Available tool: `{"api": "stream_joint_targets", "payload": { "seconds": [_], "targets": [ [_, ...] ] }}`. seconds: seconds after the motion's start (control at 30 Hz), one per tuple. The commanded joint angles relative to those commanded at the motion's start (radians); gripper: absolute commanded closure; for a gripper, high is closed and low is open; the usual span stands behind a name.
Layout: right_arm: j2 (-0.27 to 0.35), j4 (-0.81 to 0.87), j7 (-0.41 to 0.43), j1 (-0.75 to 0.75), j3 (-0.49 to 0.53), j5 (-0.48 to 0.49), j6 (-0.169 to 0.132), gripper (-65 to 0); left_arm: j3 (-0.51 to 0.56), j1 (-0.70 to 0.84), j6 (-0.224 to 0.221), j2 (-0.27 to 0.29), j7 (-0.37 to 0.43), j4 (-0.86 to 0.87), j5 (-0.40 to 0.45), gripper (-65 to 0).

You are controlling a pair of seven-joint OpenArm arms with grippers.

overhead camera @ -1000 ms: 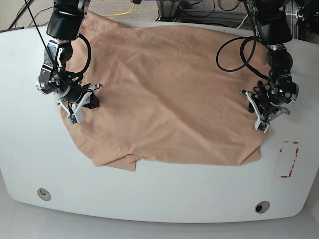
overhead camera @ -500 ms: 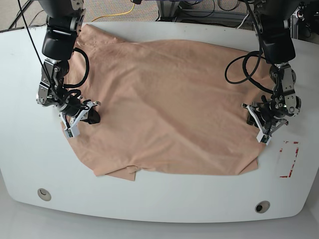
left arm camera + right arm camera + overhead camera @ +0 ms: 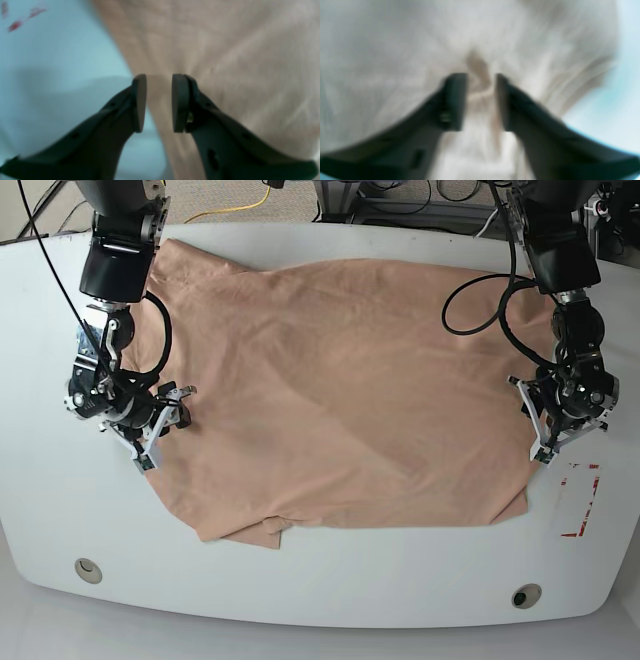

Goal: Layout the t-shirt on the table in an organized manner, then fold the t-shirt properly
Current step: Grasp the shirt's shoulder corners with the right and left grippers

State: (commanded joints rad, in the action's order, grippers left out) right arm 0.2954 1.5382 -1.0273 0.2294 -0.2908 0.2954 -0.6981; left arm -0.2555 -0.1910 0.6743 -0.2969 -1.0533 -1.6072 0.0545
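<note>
Yellow cable (image 3: 252,204) beyond far edge

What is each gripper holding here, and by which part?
The left gripper is open and holds nothing; the right gripper holds the t-shirt by a bunched fold at one side edge.
</note>
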Motion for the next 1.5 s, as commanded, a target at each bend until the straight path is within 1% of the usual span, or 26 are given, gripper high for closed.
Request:
{"api": "stream_joint_targets", "payload": {
  "seconds": [0.03,0.07,0.1,0.13,0.2,0.27,0.33,0.43,0.57,0.73,0.83,0.97,1.07,1.13,1.37,1.5],
  "targets": [
    [-0.014,0.055,-0.023,-0.020,-0.017,0.000,0.000,-38.7,-0.011,0.012,0.023,0.000,-0.021,-0.040,0.002,-34.9],
    [-0.031,0.109,-0.040,-0.040,-0.034,0.000,0.000,-42.0,-0.025,0.026,0.024,0.000,-0.044,-0.083,0.002,-39.7],
    [-0.041,0.152,-0.057,-0.058,-0.048,0.000,0.000,-44.5,-0.034,0.038,0.024,0.000,-0.064,-0.118,0.002,-42.9],
    [-0.046,0.180,-0.071,-0.069,-0.057,-0.002,0.000,-46.0,-0.040,0.046,0.024,0.000,-0.080,-0.140,0.002,-43.8],
    [-0.061,0.258,-0.115,-0.107,-0.077,-0.006,0.000,-47.6,-0.046,0.080,0.024,0.000,-0.133,-0.203,0.000,-43.9],
    [-0.063,0.301,-0.146,-0.135,-0.084,0.000,0.000,-47.4,-0.046,0.112,0.024,-0.002,-0.160,-0.244,0.000,-43.9],
    [-0.077,0.345,-0.163,-0.175,-0.084,-0.002,0.000,-47.4,-0.051,0.161,0.024,-0.002,-0.186,-0.279,0.000,-43.9],
    [-0.101,0.397,-0.163,-0.236,-0.087,-0.005,0.000,-47.4,-0.097,0.253,0.024,0.000,-0.209,-0.316,0.000,-43.9],
    [-0.117,0.405,-0.163,-0.285,-0.086,-0.002,0.000,-47.4,-0.158,0.347,0.024,0.003,-0.209,-0.324,0.000,-43.9],
    [-0.120,0.405,-0.163,-0.336,-0.087,-0.002,0.000,-47.4,-0.181,0.440,0.024,0.005,-0.206,-0.325,-0.002,-43.9],
    [-0.137,0.405,-0.163,-0.347,-0.087,-0.002,0.000,-47.4,-0.183,0.476,0.024,0.005,-0.206,-0.327,-0.002,-43.9],
    [-0.144,0.405,-0.163,-0.358,-0.087,-0.002,0.000,-47.4,-0.183,0.502,0.024,0.009,-0.206,-0.328,-0.020,-43.9],
    [-0.146,0.404,-0.163,-0.358,-0.087,-0.002,0.000,-47.4,-0.184,0.528,0.024,0.015,-0.206,-0.328,-0.072,-43.9],
    [-0.146,0.405,-0.163,-0.358,-0.087,-0.002,0.000,-47.4,-0.184,0.537,0.024,0.015,-0.206,-0.328,-0.089,-43.9],
    [-0.146,0.405,-0.163,-0.358,-0.089,-0.002,0.000,-47.4,-0.181,0.562,0.024,0.017,-0.206,-0.327,-0.129,-43.9],
    [-0.146,0.407,-0.163,-0.358,-0.089,-0.002,0.000,-47.4,-0.180,0.560,0.024,0.018,-0.204,-0.322,-0.133,-43.9]
  ]
}}
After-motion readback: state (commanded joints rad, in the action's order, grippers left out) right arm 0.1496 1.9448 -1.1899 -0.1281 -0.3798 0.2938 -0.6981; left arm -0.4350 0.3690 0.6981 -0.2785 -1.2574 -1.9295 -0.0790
